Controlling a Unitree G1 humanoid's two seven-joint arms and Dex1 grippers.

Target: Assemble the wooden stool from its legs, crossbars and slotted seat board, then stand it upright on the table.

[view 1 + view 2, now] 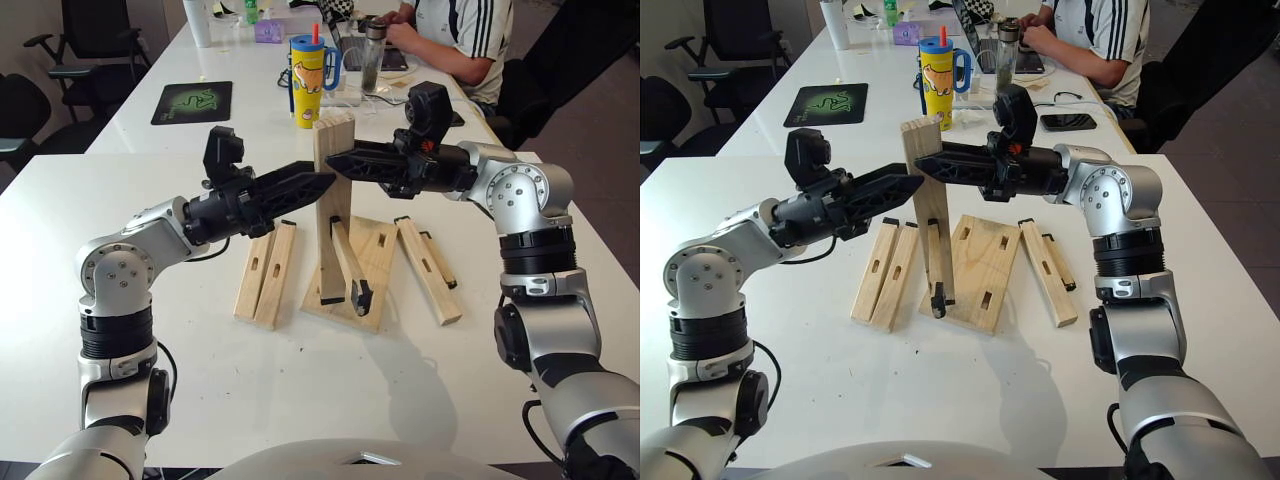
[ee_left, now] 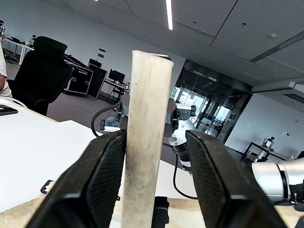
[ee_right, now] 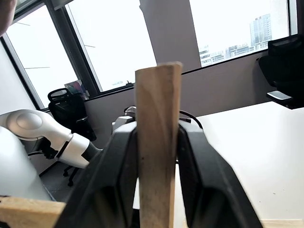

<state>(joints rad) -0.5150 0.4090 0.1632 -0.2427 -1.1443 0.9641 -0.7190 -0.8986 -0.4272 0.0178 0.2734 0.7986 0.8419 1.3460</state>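
STATUS: early stage, approx. one joint in progress.

- Upright leg (image 1: 335, 135): held upright in the air above the slotted seat board (image 1: 372, 270), which lies flat at table (image 1: 300, 380) centre.
- R gripper (image 3: 156, 128): fingers pressed on both faces of the leg near its top; firm hold.
- L gripper (image 2: 154, 137): straddles the same leg just below, from the opp. side. Jaws partly spread; one finger touches the wood, the other stands off w/ a visible gap. No clamp.
- Crossbar (image 1: 345, 262): sticks out from the leg, far end in the air; looks fitted into the leg.
- Loose parts: two slotted legs (image 1: 265, 272) flat to the L of the board, two more pieces (image 1: 428, 268) flat to the R.

REMAINING (est.): fit other legs, crossbars, then stand stool upright.
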